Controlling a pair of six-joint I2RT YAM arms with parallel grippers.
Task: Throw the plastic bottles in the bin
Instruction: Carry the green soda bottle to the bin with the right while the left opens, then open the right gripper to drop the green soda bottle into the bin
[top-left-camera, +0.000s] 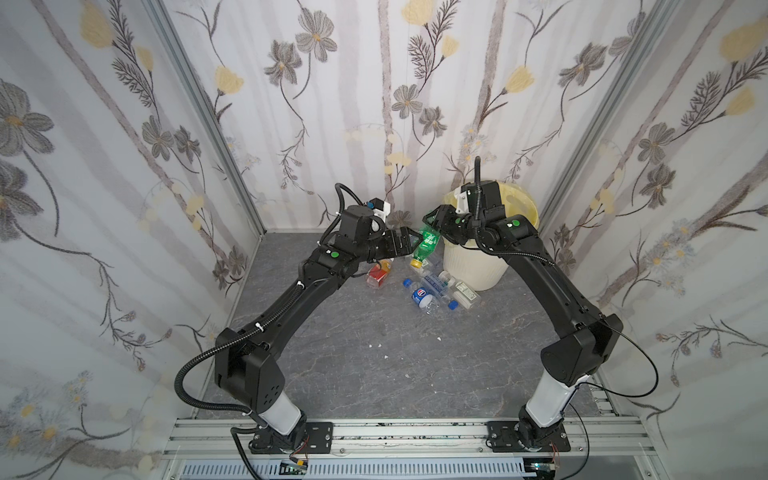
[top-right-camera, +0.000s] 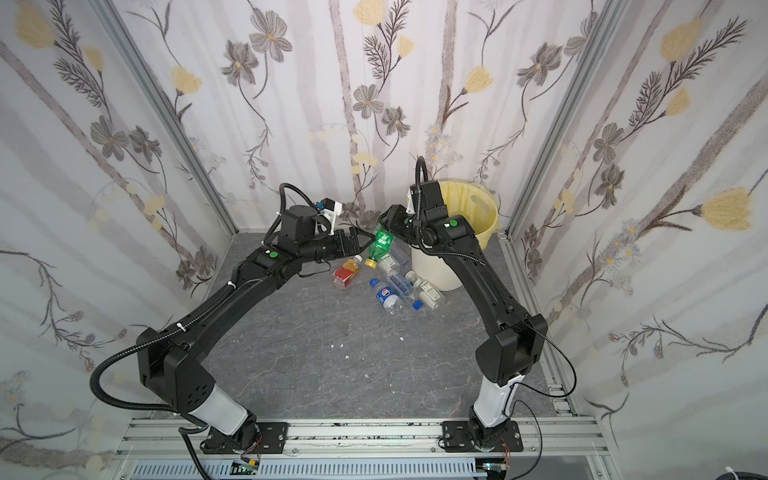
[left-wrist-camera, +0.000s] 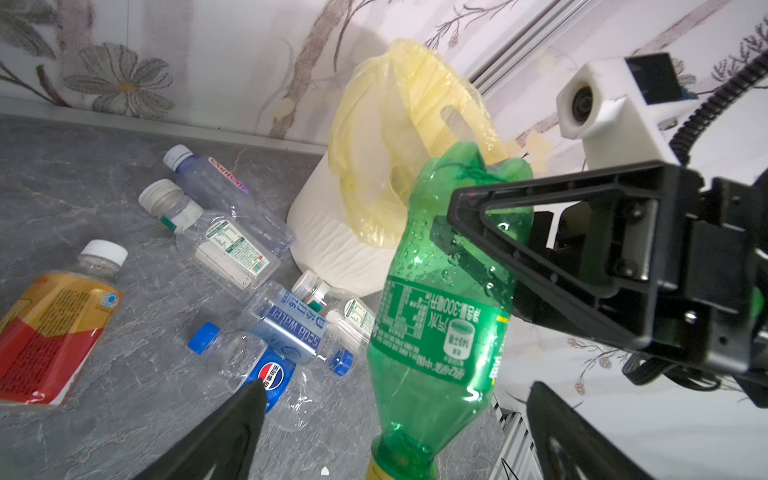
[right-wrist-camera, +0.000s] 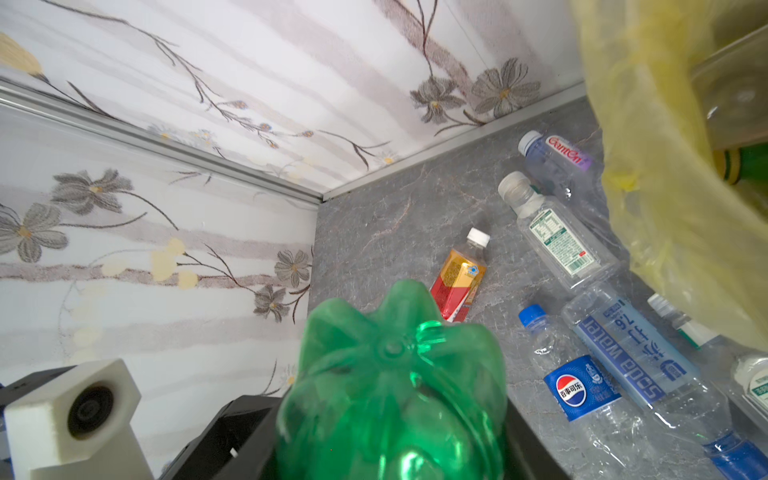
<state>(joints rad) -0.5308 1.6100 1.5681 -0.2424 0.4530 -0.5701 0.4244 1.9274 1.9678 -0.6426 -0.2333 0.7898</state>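
Note:
A green plastic bottle (top-left-camera: 426, 245) (top-right-camera: 381, 245) hangs cap down just left of the bin (top-left-camera: 473, 266) (top-right-camera: 436, 270), above the floor. My right gripper (top-left-camera: 436, 226) (right-wrist-camera: 390, 457) is shut on its base end (right-wrist-camera: 395, 395). My left gripper (top-left-camera: 409, 243) (left-wrist-camera: 397, 395) is open, with its fingers (left-wrist-camera: 245, 415) wide on either side of the bottle's neck (left-wrist-camera: 415, 436) and not touching it. The bin (left-wrist-camera: 328, 232) is cream-white and ribbed, lined with a yellow bag (right-wrist-camera: 665, 208). An orange-red bottle (top-left-camera: 378, 272) (left-wrist-camera: 50, 324) and several clear bottles (top-left-camera: 436, 291) (left-wrist-camera: 291, 328) lie on the floor.
The clear bottles lie in a loose pile against the bin's foot, and the orange-red one lies under my left wrist. Inside the bag another green bottle (right-wrist-camera: 744, 164) shows. Flowered walls close in at the back and on both sides. The two wrist cameras face each other closely.

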